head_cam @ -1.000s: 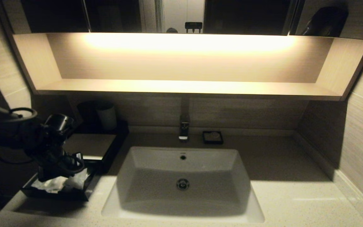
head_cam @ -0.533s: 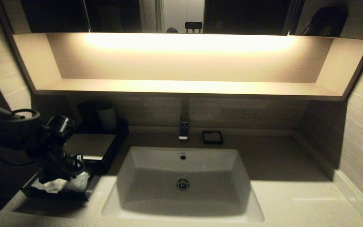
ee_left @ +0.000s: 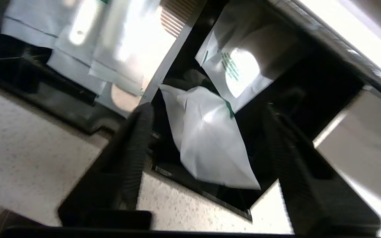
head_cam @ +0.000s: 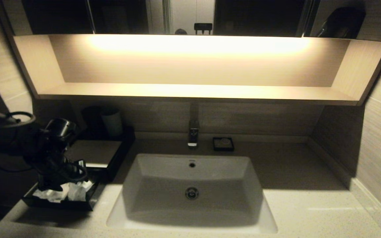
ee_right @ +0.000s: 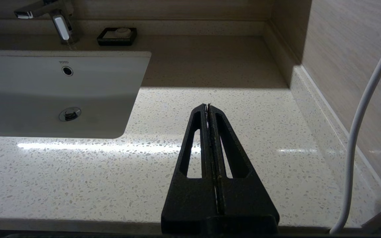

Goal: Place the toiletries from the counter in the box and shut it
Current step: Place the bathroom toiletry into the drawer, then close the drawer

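Box (head_cam: 94,152): on the bench (head_cam: 309,211) left of the basin (head_cam: 192,188), drawer (head_cam: 58,203) pulled out, white sachets (ee_left: 210,138) lying inside. My left gripper (ee_left: 207,112): fingers apart, above the drawer, holding nothing. My right gripper (ee_right: 207,107): fingers together, over bare bench right of the basin.

The speckled stone counter (head_cam: 309,205) carried the black box (head_cam: 95,155), its drawer (head_cam: 58,201) pulled out directly beneath the left gripper (head_cam: 61,183). Well to that gripper's right lay the sunken white basin (head_cam: 190,185), the tap (head_cam: 193,134) and a small black dish (head_cam: 223,144).
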You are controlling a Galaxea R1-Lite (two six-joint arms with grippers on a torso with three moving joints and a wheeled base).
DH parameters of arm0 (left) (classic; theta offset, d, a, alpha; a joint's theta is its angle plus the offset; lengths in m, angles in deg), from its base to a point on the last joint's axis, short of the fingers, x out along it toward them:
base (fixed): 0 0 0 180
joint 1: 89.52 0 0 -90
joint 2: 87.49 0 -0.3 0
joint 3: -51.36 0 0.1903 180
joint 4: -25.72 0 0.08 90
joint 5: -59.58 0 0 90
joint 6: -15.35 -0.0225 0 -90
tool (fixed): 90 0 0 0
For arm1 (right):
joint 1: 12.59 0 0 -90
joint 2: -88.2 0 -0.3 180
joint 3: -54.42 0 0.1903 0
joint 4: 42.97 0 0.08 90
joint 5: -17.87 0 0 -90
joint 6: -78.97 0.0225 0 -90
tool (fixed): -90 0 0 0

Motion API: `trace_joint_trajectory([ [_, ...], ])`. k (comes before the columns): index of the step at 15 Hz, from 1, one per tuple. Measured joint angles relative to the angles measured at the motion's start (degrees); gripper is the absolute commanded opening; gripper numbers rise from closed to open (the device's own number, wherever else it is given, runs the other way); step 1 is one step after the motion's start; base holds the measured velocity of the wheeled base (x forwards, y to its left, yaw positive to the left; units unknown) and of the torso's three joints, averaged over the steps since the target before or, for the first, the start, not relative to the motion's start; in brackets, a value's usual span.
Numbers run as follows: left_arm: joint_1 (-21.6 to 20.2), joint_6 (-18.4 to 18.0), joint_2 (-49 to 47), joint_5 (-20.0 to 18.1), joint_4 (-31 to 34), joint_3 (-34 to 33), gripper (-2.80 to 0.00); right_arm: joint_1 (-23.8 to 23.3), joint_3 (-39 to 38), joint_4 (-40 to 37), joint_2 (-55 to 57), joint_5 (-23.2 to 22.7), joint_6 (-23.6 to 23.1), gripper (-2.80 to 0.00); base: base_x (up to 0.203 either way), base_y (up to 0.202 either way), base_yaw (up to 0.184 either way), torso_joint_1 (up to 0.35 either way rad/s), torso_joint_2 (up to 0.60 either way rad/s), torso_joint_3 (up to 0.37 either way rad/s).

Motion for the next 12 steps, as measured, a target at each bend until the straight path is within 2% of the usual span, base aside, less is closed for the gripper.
trace_joint_trajectory([
  [4,-0.1,-0.1,5.5,0.0,2.0,-0.4,0.00,0.0,0.0,0.0,0.0,0.0,0.0,-2.80,0.000,0.000,0.000,0.000,0.00,0.000],
  [5,-0.4,-0.3,7.1,0.0,2.5,-1.2,-2.80,0.0,0.0,0.0,0.0,0.0,0.0,-2.80,0.000,0.000,0.000,0.000,0.00,0.000],
  [9,-1.4,-1.1,12.2,0.1,2.9,-7.4,-2.80,0.0,0.0,0.0,0.0,0.0,0.0,-2.80,0.000,0.000,0.000,0.000,0.00,0.000],
  [12,-1.6,-3.9,13.4,0.1,2.5,-13.1,-2.80,0.0,0.0,0.0,0.0,0.0,0.0,-2.80,0.000,0.000,0.000,0.000,0.00,0.000],
])
